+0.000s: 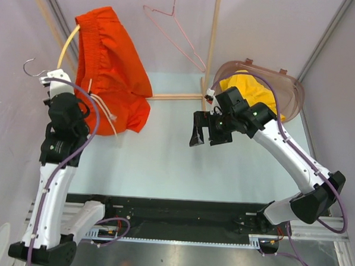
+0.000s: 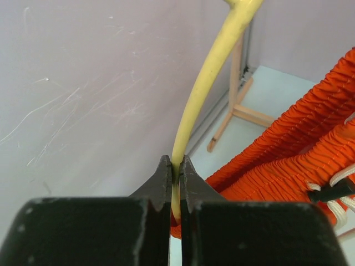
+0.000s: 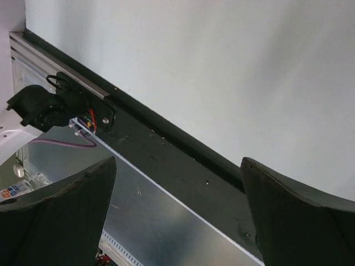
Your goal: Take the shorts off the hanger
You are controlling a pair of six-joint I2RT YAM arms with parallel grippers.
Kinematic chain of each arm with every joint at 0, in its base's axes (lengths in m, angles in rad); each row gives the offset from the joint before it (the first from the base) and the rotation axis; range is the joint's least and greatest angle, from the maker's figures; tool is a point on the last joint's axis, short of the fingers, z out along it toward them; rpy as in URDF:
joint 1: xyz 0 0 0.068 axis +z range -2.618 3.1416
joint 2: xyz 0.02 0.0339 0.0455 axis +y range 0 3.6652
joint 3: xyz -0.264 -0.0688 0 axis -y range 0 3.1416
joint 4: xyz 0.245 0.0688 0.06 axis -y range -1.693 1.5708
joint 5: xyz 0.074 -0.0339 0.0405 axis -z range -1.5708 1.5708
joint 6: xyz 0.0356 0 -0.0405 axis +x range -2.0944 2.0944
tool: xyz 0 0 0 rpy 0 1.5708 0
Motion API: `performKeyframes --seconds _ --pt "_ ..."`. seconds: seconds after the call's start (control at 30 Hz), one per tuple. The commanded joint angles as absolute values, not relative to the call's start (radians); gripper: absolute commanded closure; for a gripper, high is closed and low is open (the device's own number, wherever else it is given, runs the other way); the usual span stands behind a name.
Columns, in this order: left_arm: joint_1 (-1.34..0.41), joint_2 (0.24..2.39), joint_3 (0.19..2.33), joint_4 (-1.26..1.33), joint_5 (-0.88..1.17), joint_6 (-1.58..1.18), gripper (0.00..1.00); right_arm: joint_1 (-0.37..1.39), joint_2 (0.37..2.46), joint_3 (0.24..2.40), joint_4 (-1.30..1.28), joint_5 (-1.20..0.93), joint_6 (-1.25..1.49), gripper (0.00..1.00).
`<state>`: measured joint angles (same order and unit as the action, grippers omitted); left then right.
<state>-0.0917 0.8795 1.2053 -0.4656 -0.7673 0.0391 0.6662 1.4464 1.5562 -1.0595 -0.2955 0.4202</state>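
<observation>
Clearly, the yellow hanger (image 2: 211, 72) is clamped between the fingers of the left gripper (image 2: 175, 166), and the orange-red shorts (image 1: 112, 70) are draped over it, drawstring dangling. The right gripper (image 1: 206, 136) is spread wide, with nothing held, above the table (image 1: 164, 162). The yellow shorts (image 1: 242, 86) are seen in a translucent basket (image 1: 294, 91), far right.

Overhead camera looks down on the whole table (image 1: 164, 162); close wrist cameras share its orange shorts (image 1: 112, 70) and near edge.
</observation>
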Motion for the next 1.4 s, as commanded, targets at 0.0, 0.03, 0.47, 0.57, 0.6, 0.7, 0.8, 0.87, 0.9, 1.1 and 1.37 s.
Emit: performKeyframes --seconds 0.0,0.03,0.47,0.57,0.6,0.7,0.8,0.87,0.9,1.1,1.37 --pt "-0.197 0.792 1.215 -0.56 -0.713 0.061 1.0 0.672 1.398 1.609 -0.98 -0.325 0.446 0.0" --pt "-0.219 0.775 1.198 -0.575 -0.695 0.078 1.0 0.67 1.394 1.62 -0.979 -0.321 0.446 0.0" --pt "-0.601 0.814 1.181 -0.775 -0.768 0.184 1.0 0.638 1.384 1.805 -0.919 -0.276 0.494 0.0" --pt "-0.664 0.836 1.161 -0.744 -0.865 0.187 1.0 0.66 1.428 1.899 -0.943 -0.166 0.52 0.0" --pt "-0.69 0.845 1.155 -0.738 -0.896 0.183 1.0 0.67 1.44 1.928 -0.956 -0.129 0.532 0.0" --pt "-0.739 0.851 1.131 -0.723 -0.983 0.147 1.0 0.728 1.491 2.028 -1.0 0.03 0.548 0.0" --pt "-0.793 0.839 1.082 -0.683 -1.055 0.13 1.0 0.791 1.531 2.057 -0.996 0.173 0.561 0.0" --pt "-0.822 0.831 1.045 -0.664 -1.078 0.141 1.0 0.822 1.561 2.081 -0.997 0.208 0.563 0.0" --pt "-0.828 0.83 1.037 -0.649 -1.08 0.147 1.0 0.831 1.604 2.118 -0.999 0.248 0.555 0.0" --pt "-0.842 0.762 0.944 -0.571 -1.085 0.213 1.0 0.856 1.733 2.238 -1.003 0.331 0.526 0.06" --pt "-0.842 0.723 0.91 -0.581 -1.054 0.212 1.0 0.887 1.801 2.255 -0.98 0.435 0.485 0.16"
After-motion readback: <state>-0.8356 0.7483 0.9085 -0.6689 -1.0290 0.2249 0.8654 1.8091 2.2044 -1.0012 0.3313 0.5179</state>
